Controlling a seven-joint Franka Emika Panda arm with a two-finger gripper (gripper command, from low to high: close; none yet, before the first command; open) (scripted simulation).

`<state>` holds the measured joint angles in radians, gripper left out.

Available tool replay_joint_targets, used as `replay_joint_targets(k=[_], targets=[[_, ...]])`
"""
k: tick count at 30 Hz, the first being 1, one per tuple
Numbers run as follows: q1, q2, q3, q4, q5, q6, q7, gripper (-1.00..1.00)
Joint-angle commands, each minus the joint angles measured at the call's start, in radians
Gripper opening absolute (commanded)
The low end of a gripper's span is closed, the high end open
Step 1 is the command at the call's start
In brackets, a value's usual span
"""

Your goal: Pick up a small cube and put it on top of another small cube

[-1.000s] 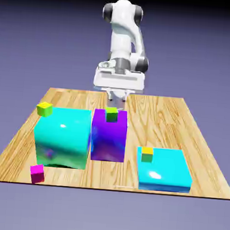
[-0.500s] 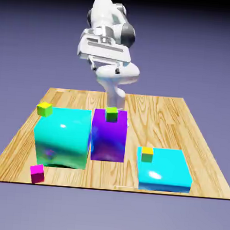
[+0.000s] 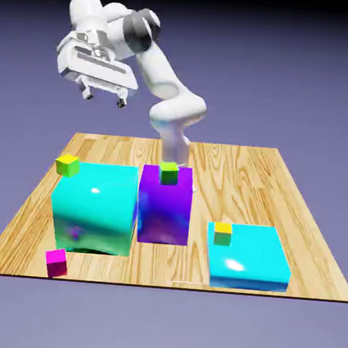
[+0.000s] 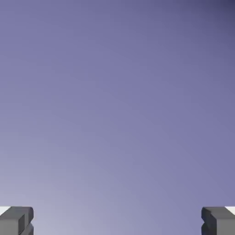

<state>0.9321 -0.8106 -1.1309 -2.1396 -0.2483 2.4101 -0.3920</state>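
The small magenta cube [image 3: 56, 262] you are to pick up sits on the bench [image 3: 236, 174] at its near corner on the exterior view's left, close to both the front and side edges. Just behind it rises a big cyan block [image 3: 93, 207], so there is little room behind it and open air in front. The target, a small cube with a yellow top and lime-green sides [image 3: 68, 165], rests at that cyan block's far upper corner on the same side.

A purple block [image 3: 164, 206] with a plainer green cube [image 3: 168, 173] on top stands just beside the cyan block, and a low cyan slab [image 3: 245, 256] carrying another yellow-topped cube [image 3: 222, 233] lies well apart toward the exterior view's right.

Your gripper [image 3: 103, 96] hangs high above the bench's far corner on the exterior view's left, its fingers [image 4: 16, 220] spread wide and empty. In the hand view you see only backdrop. The magenta cube lies far below the fingers and nearer the camera; the coming move likely calls for tilting the hand downward and descending in front of the cyan block.
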Motion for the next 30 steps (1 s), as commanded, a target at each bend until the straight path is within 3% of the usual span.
replay_joint_targets(k=[1,30], targets=[[0.030,-0.008,-0.036,0.022,-0.008,-0.020,-0.036,0.00],[0.885,-0.231,-1.087,0.645,-0.239,-0.603,-1.089,0.00]])
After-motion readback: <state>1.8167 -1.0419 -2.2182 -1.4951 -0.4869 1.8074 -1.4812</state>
